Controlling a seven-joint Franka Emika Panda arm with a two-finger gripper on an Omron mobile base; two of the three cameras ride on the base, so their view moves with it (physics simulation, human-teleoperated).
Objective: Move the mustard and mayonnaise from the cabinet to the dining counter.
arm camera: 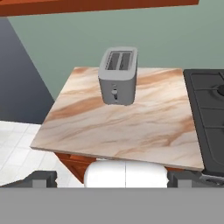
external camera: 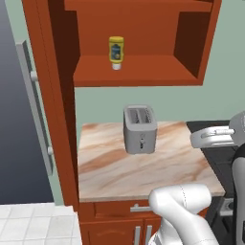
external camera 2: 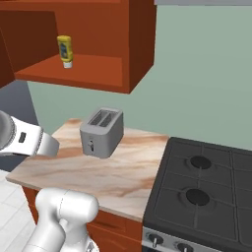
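The small yellow squeeze bottle of mustard (external camera: 116,52) stands cap-down on the lower shelf of the open reddish-brown wooden wall cabinet (external camera: 139,76), above a grey two-slot toaster (external camera: 139,129) on a small beige marble countertop (external camera: 143,167). The right base view adds a black gas stove (external camera 2: 206,192), cut off at the frame edge. The hand view looks down at the toaster, with the gripper (arm camera: 118,177) tips far apart, jaws wide, holding nothing.
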